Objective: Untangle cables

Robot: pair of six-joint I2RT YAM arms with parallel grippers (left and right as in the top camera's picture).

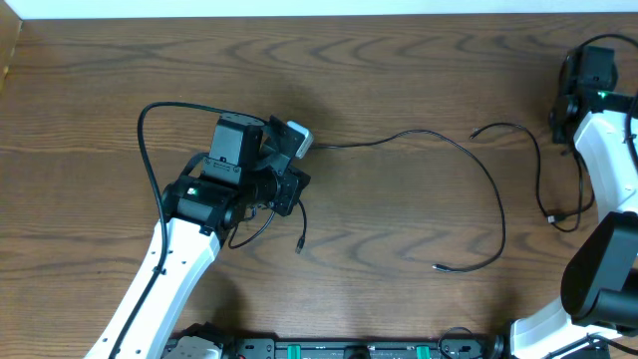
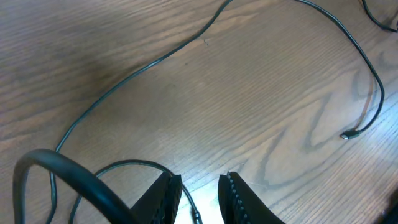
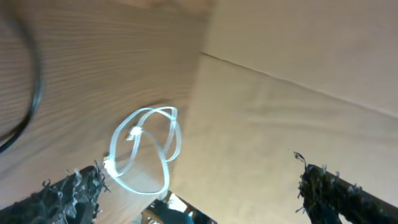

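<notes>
Black cable (image 2: 134, 162) passes below barely-parted fingers (image 2: 239, 199) of the raised left hand (image 2: 200, 180); right hand (image 3: 199, 174) gapes wide.

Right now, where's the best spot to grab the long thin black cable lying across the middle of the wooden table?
Probably just behind the free plug end of the long thin black cable, coming from straight above, across the cord. That stretch lies flat on the wood, apart from the other black cable, with nothing crossing it.
</notes>
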